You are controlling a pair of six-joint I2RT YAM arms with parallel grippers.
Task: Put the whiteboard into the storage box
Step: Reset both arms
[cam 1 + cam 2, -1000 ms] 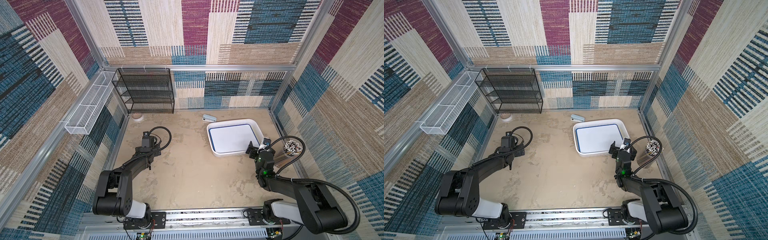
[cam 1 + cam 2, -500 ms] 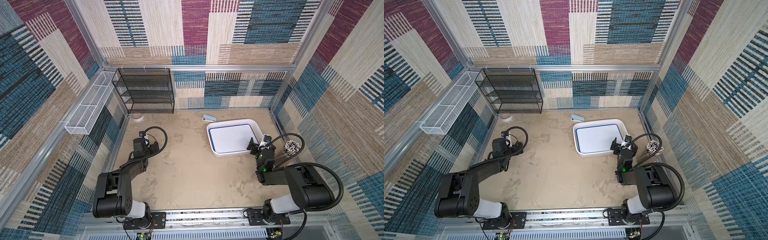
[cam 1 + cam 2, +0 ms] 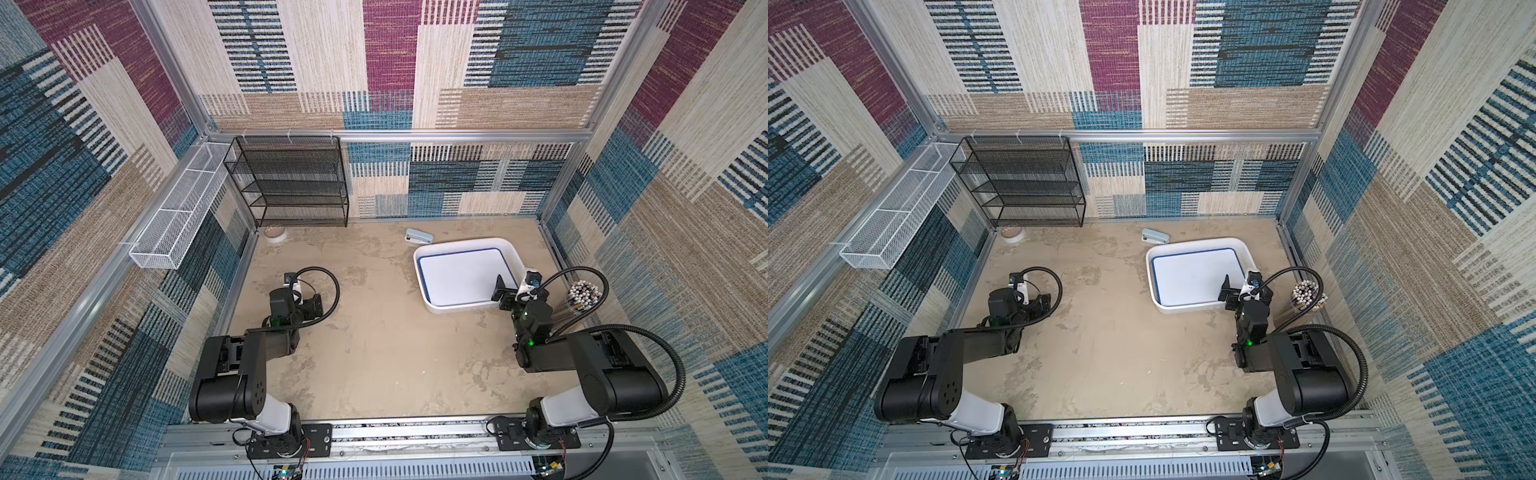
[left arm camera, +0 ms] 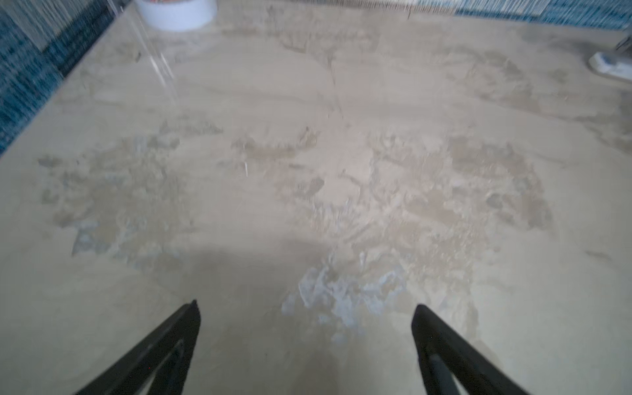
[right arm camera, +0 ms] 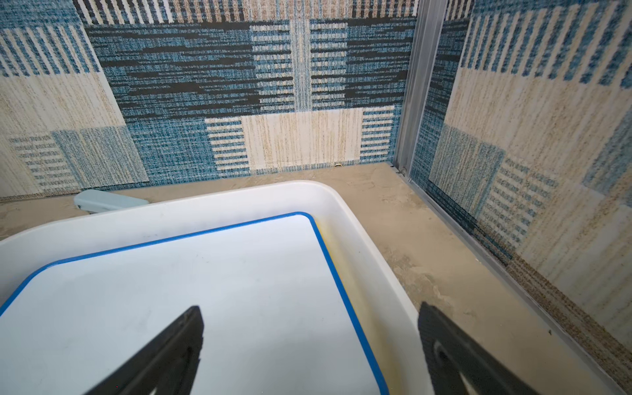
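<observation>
Whiteboard [image 3: 461,276], white with a blue edge, lies flat inside the storage box [image 3: 471,308]. We see a narrow gap between its edge and the box wall in the right wrist view. The box sits on the table [image 3: 374,353], directly under and ahead of the right tool [image 5: 309,307].

We see the right tool spread wide and holding nothing. It hangs over the box corner nearest its own arm, with one finger above the board and the other about at the box's rim. Beyond the box from this tool, a pale blue stapler [image 3: 418,237] lies on the table just off the far rim. A cup of pencils [image 3: 582,293] stands just beside this tool, on the side away from the box.

We see the left tool [image 4: 306,304] spread wide as well, empty, over bare table and well apart from the box. Ahead of it, near the table's far corner, sits a roll of tape [image 3: 275,234]. A black rack [image 3: 291,183] stands just behind the roll.
</observation>
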